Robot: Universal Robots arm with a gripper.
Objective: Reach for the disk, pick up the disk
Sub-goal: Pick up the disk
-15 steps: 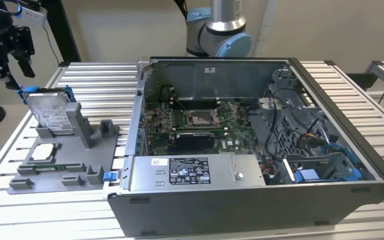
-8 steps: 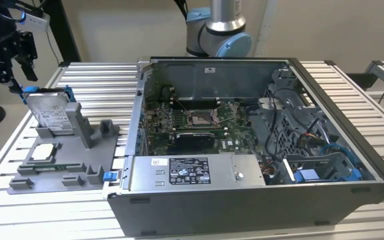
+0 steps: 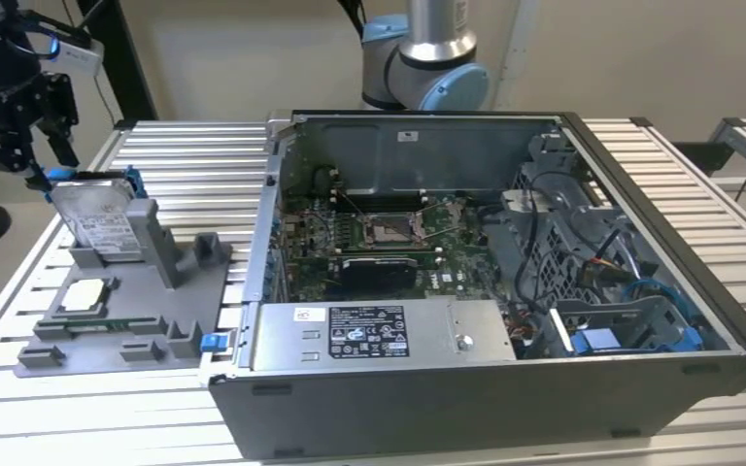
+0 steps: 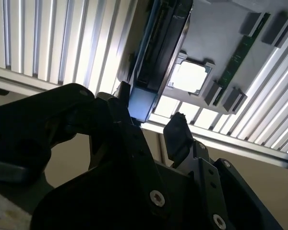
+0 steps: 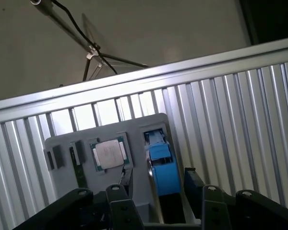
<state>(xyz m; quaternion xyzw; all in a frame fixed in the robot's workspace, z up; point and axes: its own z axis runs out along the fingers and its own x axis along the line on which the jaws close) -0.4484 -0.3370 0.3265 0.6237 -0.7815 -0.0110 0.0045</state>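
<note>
disk (image 3: 94, 221) stood upright in fixture (image 3: 152, 291) slot, top edge offered | gripper (image 4: 149, 103) jaws spread astride it, seemingly not touching

The disk (image 3: 94, 221) stood upright on one edge, slotted into the grey fixture (image 3: 152, 325) on the slatted worktop (image 3: 179, 155) at the exterior view's left. It was a flat silver-grey metal slab with a white-labelled face. In the first wrist view its blue rail (image 5: 162, 165) showed edge-on.
</note>
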